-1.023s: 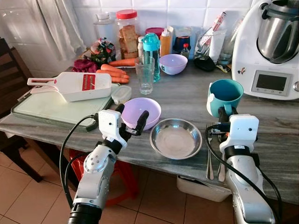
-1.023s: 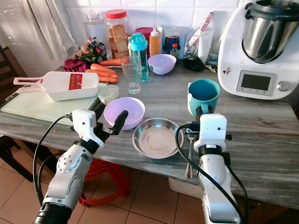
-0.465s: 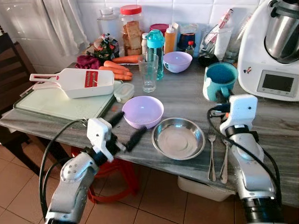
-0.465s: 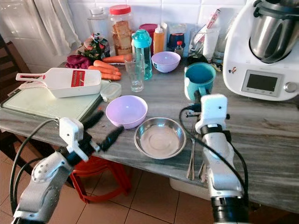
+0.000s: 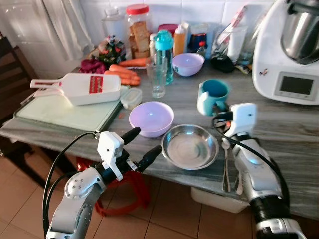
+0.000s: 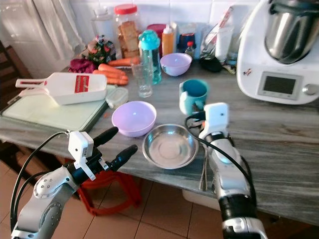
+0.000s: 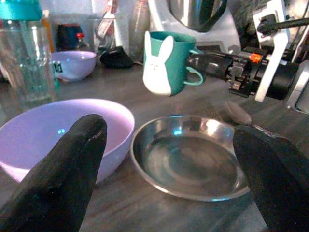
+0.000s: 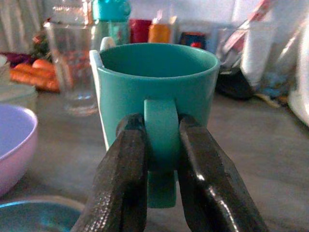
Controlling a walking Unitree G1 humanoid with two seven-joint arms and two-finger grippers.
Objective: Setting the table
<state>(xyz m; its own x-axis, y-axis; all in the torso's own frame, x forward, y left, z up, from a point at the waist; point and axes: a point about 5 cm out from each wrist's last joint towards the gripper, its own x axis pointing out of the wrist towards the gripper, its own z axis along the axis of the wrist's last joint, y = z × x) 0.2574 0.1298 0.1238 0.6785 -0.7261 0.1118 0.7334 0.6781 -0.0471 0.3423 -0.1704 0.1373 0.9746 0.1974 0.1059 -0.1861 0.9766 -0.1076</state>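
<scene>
A teal mug (image 5: 213,95) with a white rabbit on its side hangs just behind the steel bowl (image 5: 190,146), seemingly a little off the grey tabletop. My right gripper (image 8: 161,145) is shut on the mug's handle. A lilac bowl (image 5: 151,118) sits left of the steel bowl. A fork (image 5: 225,169) and a spoon (image 5: 237,177) lie to the right of the steel bowl, under my right arm. My left gripper (image 5: 144,145) hovers open and empty at the table's front edge, its fingers pointing at the two bowls.
A cutting board (image 5: 60,113) with a white slicer (image 5: 79,88) fills the table's left. A glass (image 5: 158,79), a teal bottle (image 5: 163,55), a second lilac bowl (image 5: 188,63), carrots and jars stand behind. A white kitchen machine (image 5: 291,50) is at the right. A red stool (image 6: 107,191) sits under the table.
My right gripper has carried the teal mug to the left, towards the steel bowl. The left gripper has drawn back from the lilac bowl to the table's edge. The camera has shifted a little.
</scene>
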